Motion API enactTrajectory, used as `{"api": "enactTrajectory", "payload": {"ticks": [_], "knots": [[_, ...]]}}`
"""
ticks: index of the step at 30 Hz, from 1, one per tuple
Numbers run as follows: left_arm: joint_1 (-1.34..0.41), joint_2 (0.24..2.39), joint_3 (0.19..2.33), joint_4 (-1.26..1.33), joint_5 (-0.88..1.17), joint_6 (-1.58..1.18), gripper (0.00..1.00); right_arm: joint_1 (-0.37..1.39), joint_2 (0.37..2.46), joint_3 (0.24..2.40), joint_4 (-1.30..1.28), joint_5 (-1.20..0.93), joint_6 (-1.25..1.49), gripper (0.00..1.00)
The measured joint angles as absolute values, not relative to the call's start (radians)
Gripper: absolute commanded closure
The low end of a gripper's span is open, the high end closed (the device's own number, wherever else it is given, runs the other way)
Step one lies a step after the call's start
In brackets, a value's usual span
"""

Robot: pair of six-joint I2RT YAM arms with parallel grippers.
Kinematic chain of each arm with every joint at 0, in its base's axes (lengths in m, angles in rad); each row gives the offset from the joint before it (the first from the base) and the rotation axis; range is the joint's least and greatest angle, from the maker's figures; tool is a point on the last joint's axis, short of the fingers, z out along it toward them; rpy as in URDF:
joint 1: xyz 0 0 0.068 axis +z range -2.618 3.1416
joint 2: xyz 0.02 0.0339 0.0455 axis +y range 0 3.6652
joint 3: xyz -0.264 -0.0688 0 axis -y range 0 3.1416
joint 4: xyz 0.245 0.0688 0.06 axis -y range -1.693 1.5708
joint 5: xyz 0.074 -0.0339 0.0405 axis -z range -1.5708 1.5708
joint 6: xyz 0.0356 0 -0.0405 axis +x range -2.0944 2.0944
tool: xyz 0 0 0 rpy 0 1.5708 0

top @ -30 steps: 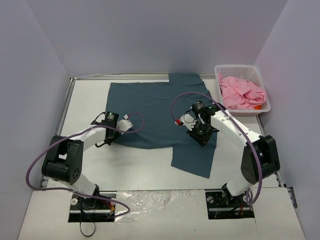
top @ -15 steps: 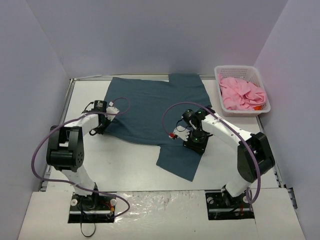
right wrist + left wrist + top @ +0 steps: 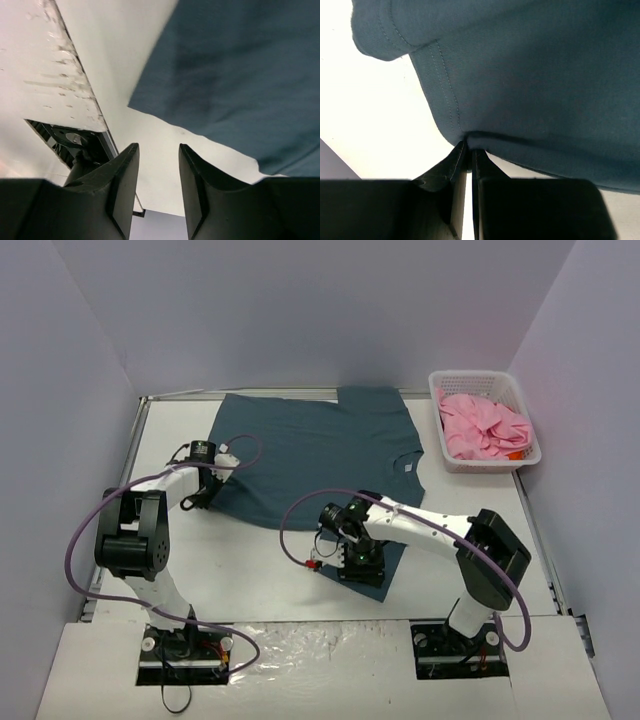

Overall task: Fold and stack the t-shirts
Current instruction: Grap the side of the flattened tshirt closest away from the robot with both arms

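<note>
The left gripper (image 3: 468, 150) is closed tight on the edge of the large dark teal-blue cloth t-shirt (image 3: 320, 445). In the left wrist view its two fingers meet on the stitched hem, and the cloth bunches a little at the pinch. The shirt lies spread on the white table (image 3: 260, 570), from the middle to the far side. Its neck opening points to the right, and one sleeve reaches toward the near edge.

I judge that the step in hand is to flatten the shirt before the first fold. To do this well, the left gripper should keep the hem low and pull only until the cloth is smooth. The near sleeve should lie flat and without twist.

The right gripper (image 3: 157, 155) hovers at this near sleeve. Its fingers stand a narrow way apart and nothing is between them. Below them is bare table, and the sleeve edge lies just beyond the tips, not touching.

At the far right the pink cloth t-shirt (image 3: 485, 428) lies crumpled in the white plastic lattice basket (image 3: 470, 374), not yet folded.
</note>
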State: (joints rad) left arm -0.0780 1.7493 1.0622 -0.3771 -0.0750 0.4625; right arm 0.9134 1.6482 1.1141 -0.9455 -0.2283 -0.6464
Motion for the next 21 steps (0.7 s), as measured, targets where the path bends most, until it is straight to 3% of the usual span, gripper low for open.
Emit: {"api": "enactTrajectory", "payload": {"ticks": [8, 21], "knots": [[-0.074, 1.744, 1.049, -0.376, -0.059, 0.460, 0.98, 0.996, 1.689, 1.034, -0.915, -0.226, -0.563, 0.60], [-0.070, 1.728, 1.034, -0.373, -0.038, 0.459, 0.98, 1.048, 1.803, 1.007, -0.842, -0.162, -0.492, 0.61]]}}
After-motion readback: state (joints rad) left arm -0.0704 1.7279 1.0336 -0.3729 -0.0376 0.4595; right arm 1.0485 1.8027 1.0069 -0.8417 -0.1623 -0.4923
